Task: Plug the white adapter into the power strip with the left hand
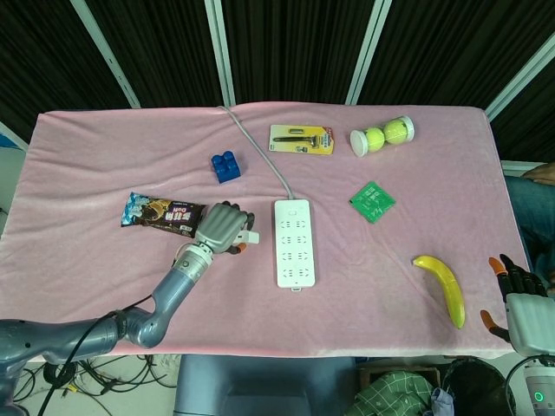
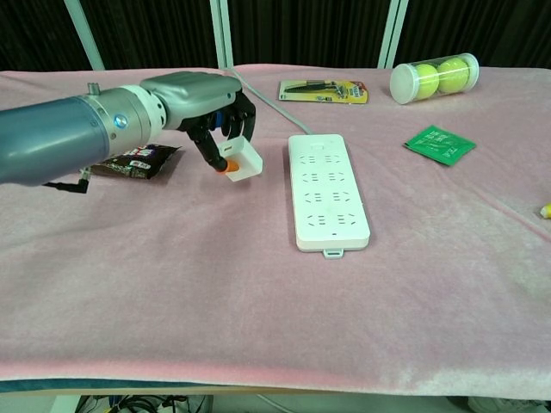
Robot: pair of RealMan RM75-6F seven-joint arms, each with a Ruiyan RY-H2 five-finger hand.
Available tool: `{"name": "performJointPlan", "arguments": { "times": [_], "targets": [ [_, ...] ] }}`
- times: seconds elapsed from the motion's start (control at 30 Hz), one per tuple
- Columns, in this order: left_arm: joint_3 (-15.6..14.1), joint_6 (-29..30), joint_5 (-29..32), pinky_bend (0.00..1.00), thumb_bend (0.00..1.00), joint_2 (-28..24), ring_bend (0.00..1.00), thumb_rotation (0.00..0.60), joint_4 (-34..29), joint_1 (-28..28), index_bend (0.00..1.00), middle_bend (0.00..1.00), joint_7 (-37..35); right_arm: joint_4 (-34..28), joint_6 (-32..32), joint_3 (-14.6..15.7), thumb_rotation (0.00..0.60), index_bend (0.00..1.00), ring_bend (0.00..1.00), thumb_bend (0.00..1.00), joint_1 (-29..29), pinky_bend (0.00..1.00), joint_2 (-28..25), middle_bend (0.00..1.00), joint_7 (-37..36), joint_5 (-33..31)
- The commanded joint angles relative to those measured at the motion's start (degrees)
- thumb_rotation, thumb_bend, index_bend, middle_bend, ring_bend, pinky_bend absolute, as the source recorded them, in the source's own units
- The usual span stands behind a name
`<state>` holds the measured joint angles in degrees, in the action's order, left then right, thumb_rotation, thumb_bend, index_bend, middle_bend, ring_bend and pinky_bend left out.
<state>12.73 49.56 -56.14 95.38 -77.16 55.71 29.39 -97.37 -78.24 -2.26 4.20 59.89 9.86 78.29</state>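
The white adapter (image 2: 242, 160) is held in the left hand (image 1: 223, 228), with the fingers (image 2: 209, 148) clasped around it and an orange fingertip pressed against its lower edge. In the chest view it is seen tilted and lifted clear of the pink cloth, just to the left of the power strip (image 2: 327, 191) and level with the strip's upper sockets; no contact with the strip is seen.

The power strip is laid lengthwise near the middle of the bench (image 1: 104, 165), with its grey cable (image 1: 260, 149) run from its far end toward the back edge. A snack bar wrapper (image 1: 161, 213) is found to the left of the strip, beyond the left hand, and a blue block (image 1: 225, 166) lies behind and left of the strip. A carded razor pack (image 1: 301, 139) and a tube of tennis balls (image 1: 381, 135) are placed behind the strip, a green packet (image 1: 373, 201) to its right, and a banana (image 1: 442, 288) further right and nearer the front.

The right hand (image 1: 519, 305) is seen off the bench's right front corner, well apart from the strip, with nothing in it and its fingers loosely spread.
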Motion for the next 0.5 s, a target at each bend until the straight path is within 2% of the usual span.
{"name": "performJointPlan", "arguments": {
  "times": [0.03, 0.17, 0.3, 0.4, 0.5],
  "targets": [
    [1.82, -4.39, 6.56, 0.37, 0.42, -4.75, 0.37, 0.6, -2.85, 4.26, 0.55, 0.57, 7.19, 0.03, -0.07, 0.01, 0.6, 0.02, 0.12, 0.2, 0.0, 0.14, 0.07, 0.05, 0.14, 0.03],
    [3.0, -7.16, 17.16, 0.37, 0.42, -7.85, 0.37, 0.6, -4.06, 9.68, 0.56, 0.57, 14.76, 0.04, -0.13, -0.06, 0.6, 0.02, 0.12, 0.2, 0.0, 0.14, 0.15, 0.05, 0.21, -0.06],
    [2.77, -9.91, 29.91, 0.37, 0.43, -10.13, 0.37, 0.6, -3.74, 15.87, 0.57, 0.57, 20.41, 0.22, 0.15, -0.15, 0.6, 0.02, 0.12, 0.2, 0.14, 0.14, 0.31, 0.05, 0.16, -0.3],
    [1.67, -12.51, 39.37, 0.37, 0.43, -11.09, 0.37, 0.6, -1.8, 20.55, 0.58, 0.58, 22.92, 0.2, 0.4, -0.19, 0.6, 0.02, 0.12, 0.2, 0.25, 0.14, 0.35, 0.05, 0.14, -0.5],
    [-0.8, -15.96, 47.91, 0.37, 0.44, -11.22, 0.37, 0.6, 1.68, 25.23, 0.58, 0.58, 25.07, 0.27, 0.24, -0.2, 0.6, 0.02, 0.12, 0.2, 0.29, 0.14, 0.45, 0.05, 0.62, -0.36]
  ]
}}
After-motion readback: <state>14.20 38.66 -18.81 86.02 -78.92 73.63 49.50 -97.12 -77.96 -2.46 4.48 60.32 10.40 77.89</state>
